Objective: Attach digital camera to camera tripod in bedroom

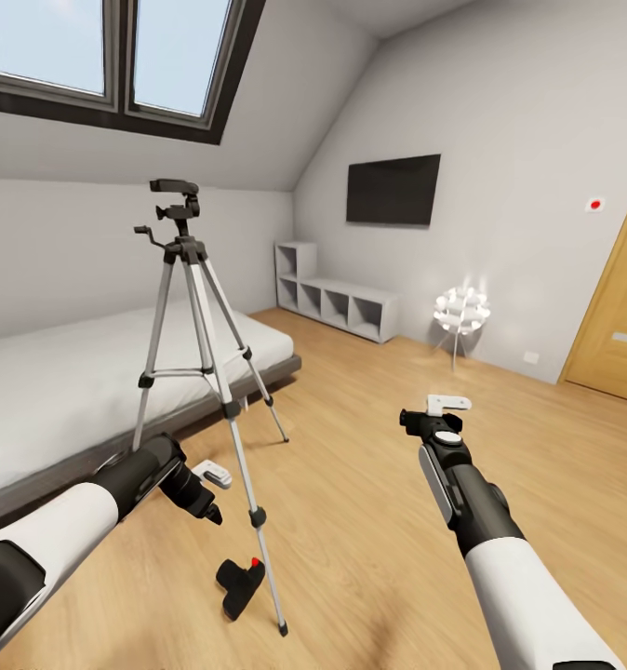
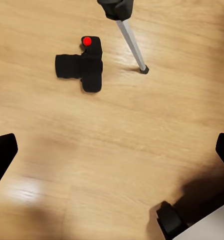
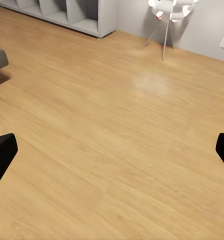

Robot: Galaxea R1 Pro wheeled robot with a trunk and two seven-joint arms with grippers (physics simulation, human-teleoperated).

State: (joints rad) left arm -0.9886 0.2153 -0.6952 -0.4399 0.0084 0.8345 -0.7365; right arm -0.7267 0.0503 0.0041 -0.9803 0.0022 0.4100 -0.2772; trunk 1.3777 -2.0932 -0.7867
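Left gripper [image 1: 202,493] hangs low over the wood floor [image 1: 379,484] with its fingers spread and nothing between them; in the left wrist view the two dark fingertips [image 2: 2,157] sit far apart at the frame's edges with bare boards between. My right gripper [image 1: 434,414] is held out further right, also spread and empty, aimed at open floor.

The digital camera [image 1: 240,584] lies on the floor near me, just left of the nearest leg of the camera tripod [image 1: 206,372], close to its foot but apart from it. From the left wrist view the digital camera [image 2: 82,65] shows a boxy body with a lens stub to one side and the red button [image 2: 87,40] at one edge.

I judge it a small, rigid, light item with smooth hard faces, so liable to slip or skid on the boards if nudged. The best hold looks to be across the flat sides of the main body, clear of the lens and the button.

The tripod stands between me and the bed [image 1: 62,391], legs splayed, head [image 1: 176,200] high up. It looks slender and easily tipped; I would keep the arm clear of that near leg.
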